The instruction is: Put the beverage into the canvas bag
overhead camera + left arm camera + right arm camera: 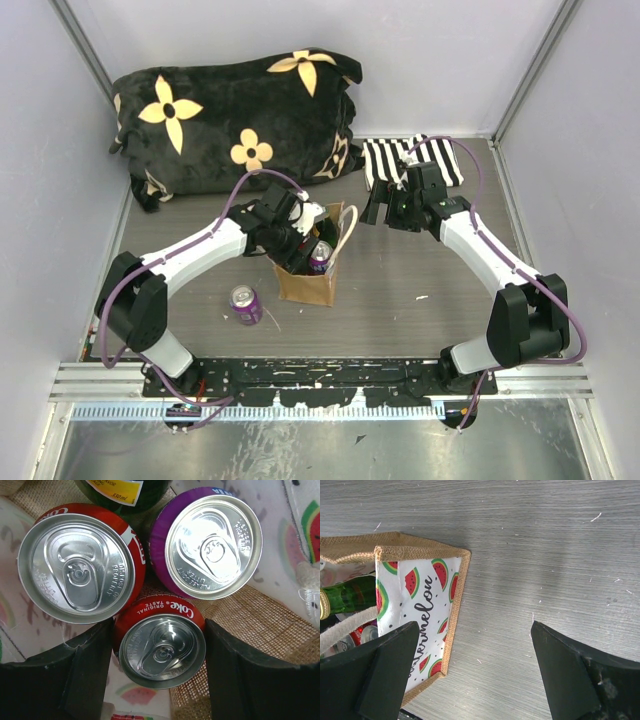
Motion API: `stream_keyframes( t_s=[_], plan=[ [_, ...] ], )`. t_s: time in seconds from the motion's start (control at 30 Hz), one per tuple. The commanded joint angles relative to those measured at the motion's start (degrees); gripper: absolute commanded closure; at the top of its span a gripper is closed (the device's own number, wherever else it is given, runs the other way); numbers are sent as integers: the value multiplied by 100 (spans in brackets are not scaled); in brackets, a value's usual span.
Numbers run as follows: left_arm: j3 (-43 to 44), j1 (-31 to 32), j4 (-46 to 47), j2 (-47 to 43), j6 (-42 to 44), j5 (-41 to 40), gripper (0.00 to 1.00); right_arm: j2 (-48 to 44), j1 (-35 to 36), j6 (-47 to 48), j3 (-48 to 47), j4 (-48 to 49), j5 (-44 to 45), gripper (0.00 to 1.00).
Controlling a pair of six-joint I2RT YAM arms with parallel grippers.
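Note:
The tan canvas bag (305, 283) stands mid-table with its cream handle (347, 228) hanging off its right side. My left gripper (296, 246) reaches down into its mouth. In the left wrist view the gripper (159, 630) has its fingers against both sides of a red Coke can (162, 647), low inside the bag (260, 620). Beside it stand another red can (80, 570), a purple can (212, 545) and a green bottle (120, 492). My right gripper (378, 210) is open and empty just right of the bag (420, 610), over bare table.
A second purple can (245, 305) stands on the table to the left front of the bag. A black flowered blanket (235, 120) fills the back left. A black-and-white striped cloth (410, 160) lies at the back right, behind my right gripper.

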State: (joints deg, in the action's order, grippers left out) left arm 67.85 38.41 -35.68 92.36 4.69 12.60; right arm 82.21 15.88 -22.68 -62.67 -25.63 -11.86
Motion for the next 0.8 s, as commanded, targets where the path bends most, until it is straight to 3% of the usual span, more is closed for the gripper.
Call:
stream_keyframes(
  t_s=[0.0,0.4,0.77],
  plan=[
    [34,-39,-296,16,198,-421,29,-45,-27,53,-313,100,-14,0],
    [509,-41,-911,-331,287,-291,19,57,-31,8,-297,177,-83,0],
    [720,-37,-1025,-539,178,-91,17,49,-31,8,-272,179,-73,0]
  ],
)
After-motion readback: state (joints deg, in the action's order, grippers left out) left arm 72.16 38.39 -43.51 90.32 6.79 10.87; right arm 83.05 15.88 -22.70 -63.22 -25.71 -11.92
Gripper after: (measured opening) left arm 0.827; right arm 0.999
